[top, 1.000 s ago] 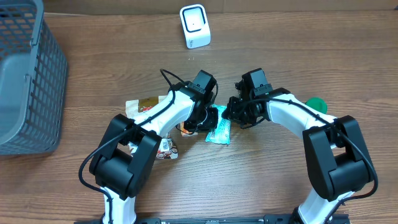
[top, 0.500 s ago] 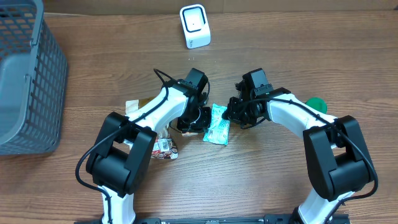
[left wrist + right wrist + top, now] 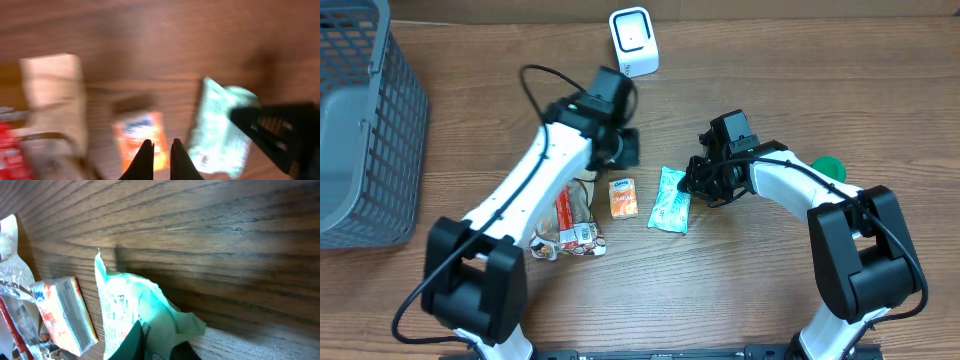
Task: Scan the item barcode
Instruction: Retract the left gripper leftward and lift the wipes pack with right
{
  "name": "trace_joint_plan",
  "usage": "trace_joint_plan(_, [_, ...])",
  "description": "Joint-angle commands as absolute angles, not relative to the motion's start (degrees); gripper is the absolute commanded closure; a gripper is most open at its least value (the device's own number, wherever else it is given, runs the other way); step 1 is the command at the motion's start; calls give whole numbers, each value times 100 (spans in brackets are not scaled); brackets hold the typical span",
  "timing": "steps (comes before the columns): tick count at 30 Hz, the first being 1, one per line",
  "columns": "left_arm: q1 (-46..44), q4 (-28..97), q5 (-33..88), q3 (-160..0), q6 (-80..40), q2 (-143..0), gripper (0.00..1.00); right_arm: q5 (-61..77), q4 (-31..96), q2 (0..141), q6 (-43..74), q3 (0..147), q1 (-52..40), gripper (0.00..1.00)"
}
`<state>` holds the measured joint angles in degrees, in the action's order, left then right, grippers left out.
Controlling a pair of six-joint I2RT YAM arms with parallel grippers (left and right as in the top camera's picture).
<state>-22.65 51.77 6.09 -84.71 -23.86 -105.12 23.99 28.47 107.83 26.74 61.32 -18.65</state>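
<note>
A teal-and-white packet (image 3: 670, 200) lies on the wooden table, and my right gripper (image 3: 692, 182) is shut on its right edge. In the right wrist view the crumpled teal packet (image 3: 130, 310) bunches up between the dark fingers (image 3: 137, 342). My left gripper (image 3: 625, 148) hovers above the table behind the items, shut and holding nothing. Its blurred wrist view looks down past the gripper (image 3: 160, 145) at an orange packet (image 3: 140, 137) and the teal packet (image 3: 220, 130). The white barcode scanner (image 3: 633, 42) stands at the back.
An orange packet (image 3: 623, 197) lies just left of the teal one. Clear and red snack packets (image 3: 570, 225) lie further left. A grey mesh basket (image 3: 365, 120) stands at the far left. A green object (image 3: 830, 168) sits behind my right arm.
My left arm has lifted away from the items and swung back-left toward the scanner, uncovering the orange packet. The right gripper and teal packet have stayed put.
</note>
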Motion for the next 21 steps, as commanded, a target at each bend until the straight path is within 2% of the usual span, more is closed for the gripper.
trace_joint_plan(1, [-1809,5288,119,-8534,-2311,-10444,89,2104,2877,10737,2635,6007,-1787,91])
trace_joint_plan(6, [-1201,5380,86,-8534,-2309,-10444,78,2104,2877,10737,2635,6007,-1787,91])
trace_joint_plan(7, [-1103,5387,86,-8534,-2309,-10444,71,2104,2877,10737,2635,6007,-1787,89])
trace_joint_plan(8, [-950,5406,60,-8534,-2305,-10447,59,2102,2880,10737,2635,6007,-1787,74])
trace_joint_plan(9, [-860,5424,12,-8532,-2307,-10447,48,2102,2882,10737,2635,6007,-1787,69])
trace_joint_plan(11, [-690,5428,-121,-8532,-2307,-10447,37,2104,2882,10737,2637,6005,-1787,68])
trace_joint_plan(12, [-615,5426,-163,-8532,-2309,-10447,37,2104,2880,10737,2637,6007,-1787,68])
trace_joint_plan(13, [-545,5422,-165,-8532,-2309,-10447,37,2104,2882,10737,2635,6007,-1787,72])
trace_joint_plan(15, [-449,5413,-172,-8532,-2307,-10447,34,2104,2886,10737,2591,6007,-1787,96])
trace_joint_plan(17, [-388,5415,-209,-8532,-2174,-10447,28,2104,2882,10737,2477,6007,-1787,96])
trace_joint_plan(18, [-368,5419,-211,-8532,-2108,-10447,0,2106,2873,10737,2403,6007,-1787,96])
trace_joint_plan(21, [-366,5400,-204,-8532,-2095,-10447,0,2106,2895,10735,2185,6088,-1787,96])
